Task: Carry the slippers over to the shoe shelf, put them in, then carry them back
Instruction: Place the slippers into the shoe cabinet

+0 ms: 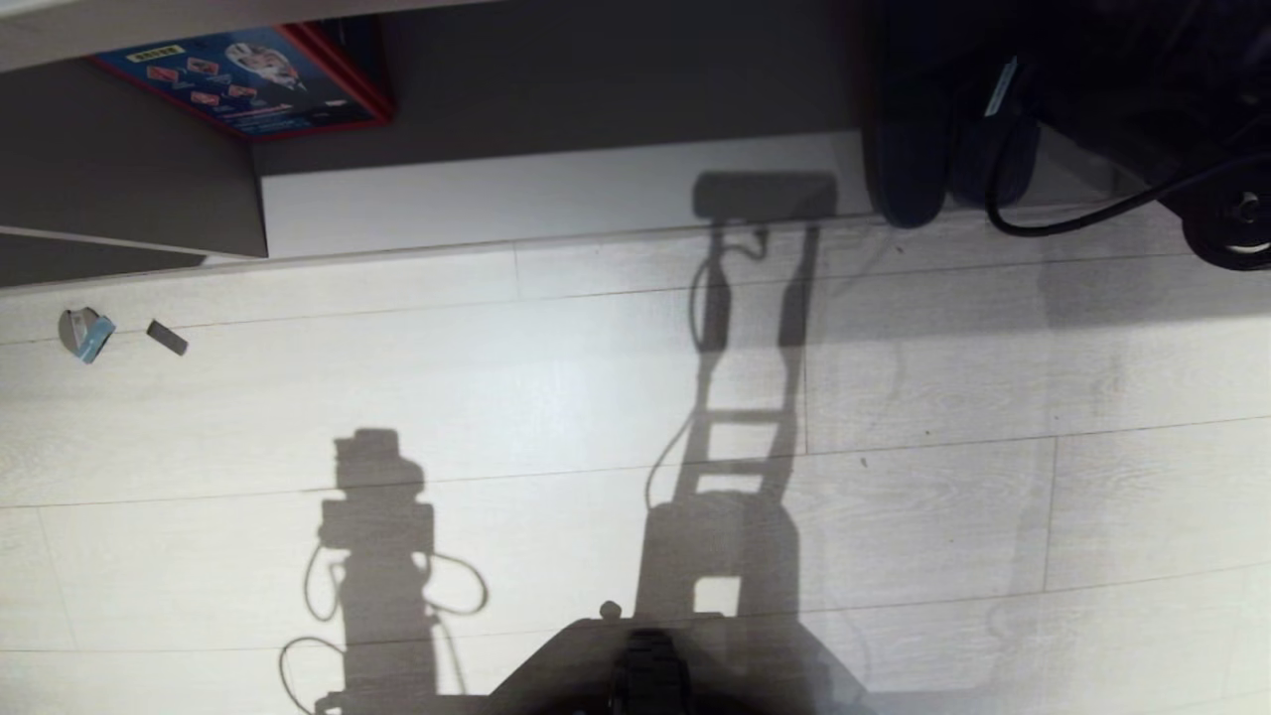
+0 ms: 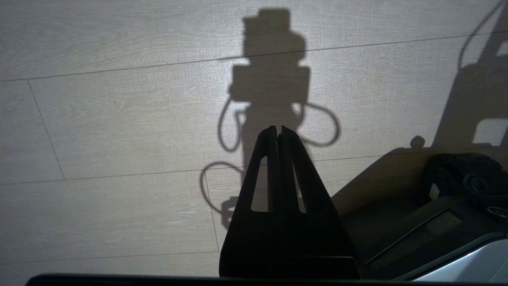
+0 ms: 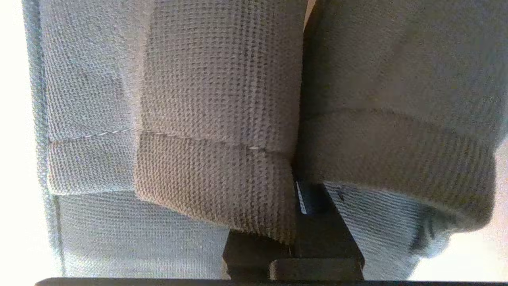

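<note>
Pressed together against the right gripper (image 3: 295,222), the pair of grey waffle-knit slippers (image 3: 214,131) sits pinched between its closed fingers, ready for carrying; the left gripper (image 2: 278,133) hangs shut, idle, over the pale plank floor (image 1: 496,397).

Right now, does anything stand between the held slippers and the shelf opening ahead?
Nothing visible does. The right gripper holds the slippers at the shelf opening's right end; a red-and-blue box sits inside, far left, off the path. The left gripper hangs shut over the floor.

The slippers (image 1: 943,129) hang at upper right, box (image 1: 243,79) upper left.
</note>
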`<state>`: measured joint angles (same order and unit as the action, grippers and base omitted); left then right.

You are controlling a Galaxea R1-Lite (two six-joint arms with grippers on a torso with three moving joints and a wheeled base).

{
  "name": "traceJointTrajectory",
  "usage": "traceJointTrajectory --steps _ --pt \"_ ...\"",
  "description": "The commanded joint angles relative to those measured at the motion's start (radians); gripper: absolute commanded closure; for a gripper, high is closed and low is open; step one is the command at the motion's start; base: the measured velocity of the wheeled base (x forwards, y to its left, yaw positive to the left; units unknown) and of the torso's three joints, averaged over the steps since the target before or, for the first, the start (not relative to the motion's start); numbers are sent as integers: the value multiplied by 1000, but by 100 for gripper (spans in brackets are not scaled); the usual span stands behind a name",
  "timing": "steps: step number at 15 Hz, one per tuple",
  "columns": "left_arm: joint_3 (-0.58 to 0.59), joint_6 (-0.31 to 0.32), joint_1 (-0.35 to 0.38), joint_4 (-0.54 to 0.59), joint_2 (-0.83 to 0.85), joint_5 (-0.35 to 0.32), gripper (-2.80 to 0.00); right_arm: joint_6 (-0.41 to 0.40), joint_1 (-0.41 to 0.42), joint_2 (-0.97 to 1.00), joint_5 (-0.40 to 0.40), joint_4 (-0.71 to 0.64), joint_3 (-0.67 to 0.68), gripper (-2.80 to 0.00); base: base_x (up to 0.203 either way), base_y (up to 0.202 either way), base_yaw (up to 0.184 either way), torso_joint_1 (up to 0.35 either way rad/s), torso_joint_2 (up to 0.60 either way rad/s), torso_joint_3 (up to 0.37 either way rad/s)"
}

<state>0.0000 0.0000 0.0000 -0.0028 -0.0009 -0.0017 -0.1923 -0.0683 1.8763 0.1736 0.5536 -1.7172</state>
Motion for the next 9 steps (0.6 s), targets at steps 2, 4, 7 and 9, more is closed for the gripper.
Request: traceJointTrajectory --steps 2,4,7,9 --pt "0 0 0 0 1 0 0 -1 -2 36 1 3 -9 0 0 0 0 0 0 0" --pt "0 -2 0 0 1 0 0 -1 -10 46 0 8 -9 -280 0 0 0 0 0 0" --pt "0 -2 0 0 1 0 0 -3 -11 49 -2 12 -10 -280 0 0 0 0 0 0" --pt "0 -3 0 0 1 0 0 -3 -11 47 -3 12 -10 -280 0 0 0 0 0 0"
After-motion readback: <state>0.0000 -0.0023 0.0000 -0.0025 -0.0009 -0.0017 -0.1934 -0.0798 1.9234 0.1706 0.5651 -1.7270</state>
